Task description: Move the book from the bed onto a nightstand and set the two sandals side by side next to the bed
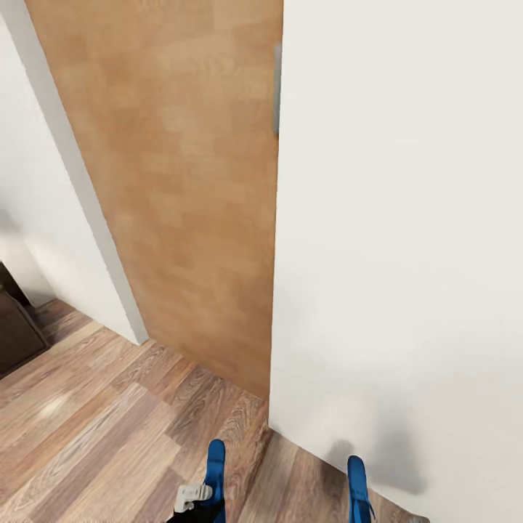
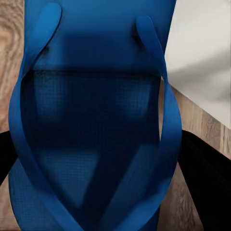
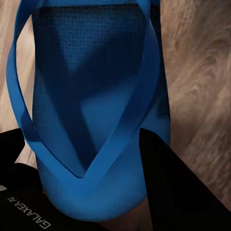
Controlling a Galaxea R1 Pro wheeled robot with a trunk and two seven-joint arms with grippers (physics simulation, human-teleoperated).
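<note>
Lengthwise along each gripper, both sandals (image 1: 215,472) (image 1: 356,485) point forward toward the wall (image 1: 399,254); left gripper (image 2: 96,192) and right gripper (image 3: 82,192) each clamp one.

Left blue sandal (image 2: 91,120), right blue sandal (image 3: 91,96), each held above plank floor (image 1: 94,428)

Grey door handle (image 1: 277,87), dark cabinet corner (image 1: 14,327).

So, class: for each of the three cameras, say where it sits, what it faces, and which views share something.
Head view: high, looking down at white wall, wood panel, plank floor; left gripper shows.
Left wrist view: close on left sandal; dark fingers.
Right wrist view: close on right sandal; dark fingers.
Head shares both sandals.
</note>
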